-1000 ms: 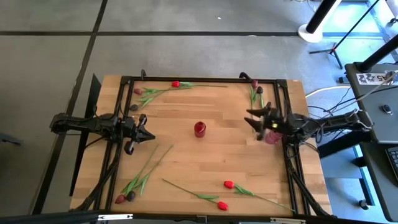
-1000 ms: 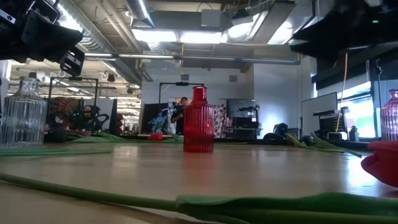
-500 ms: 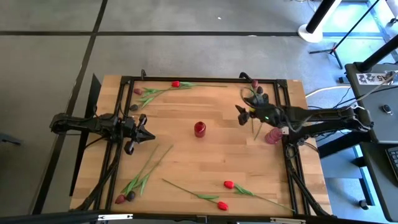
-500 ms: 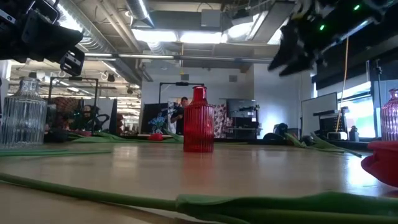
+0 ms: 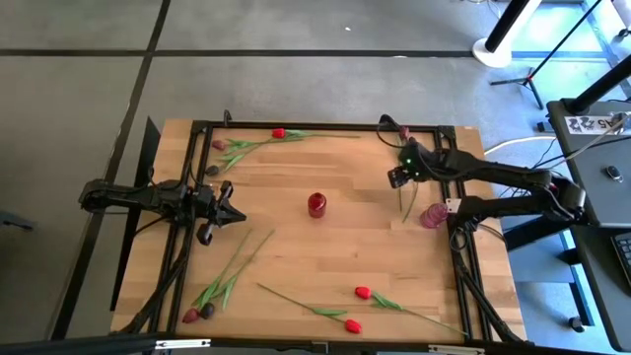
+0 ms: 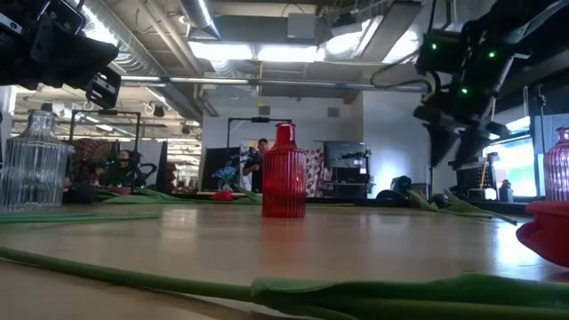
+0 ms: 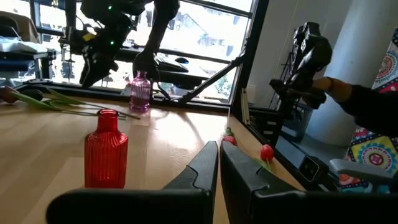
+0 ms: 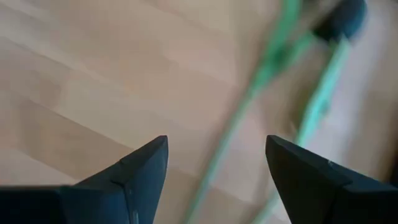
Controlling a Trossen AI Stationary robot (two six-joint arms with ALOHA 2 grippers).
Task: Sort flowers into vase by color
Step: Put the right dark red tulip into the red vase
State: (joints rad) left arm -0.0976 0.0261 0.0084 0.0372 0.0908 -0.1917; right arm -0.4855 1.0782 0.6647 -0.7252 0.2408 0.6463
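Note:
My right gripper point(image 5: 396, 177) hangs open, fingers pointing down, over the tulips at the far right corner point(image 5: 405, 150). In the right wrist view its fingers point(image 8: 217, 180) stand on either side of two blurred green stems point(image 8: 249, 102), above them and apart; a near-black bud point(image 8: 346, 15) lies farther off. A red vase point(image 5: 316, 204) stands mid-table, a pink vase point(image 5: 431, 215) near the right edge, and a clear vase point(image 6: 31, 160) under my left arm. My left gripper point(image 5: 229, 212) hovers shut on the left side point(image 7: 219, 165). All the flowers lie flat on the table.
More tulips lie at the far left point(image 5: 242, 146), the near left point(image 5: 222, 284) and the near right, where the buds are red point(image 5: 363, 292). A black frame point(image 5: 296, 125) runs round the table. A person's sleeve point(image 7: 367, 102) shows beyond the near edge.
My right gripper has swung from above the pink vase toward the table's far edge, and has tipped from reaching level toward the left to pointing down over the far-right tulips. The left arm and all the flowers have kept still.

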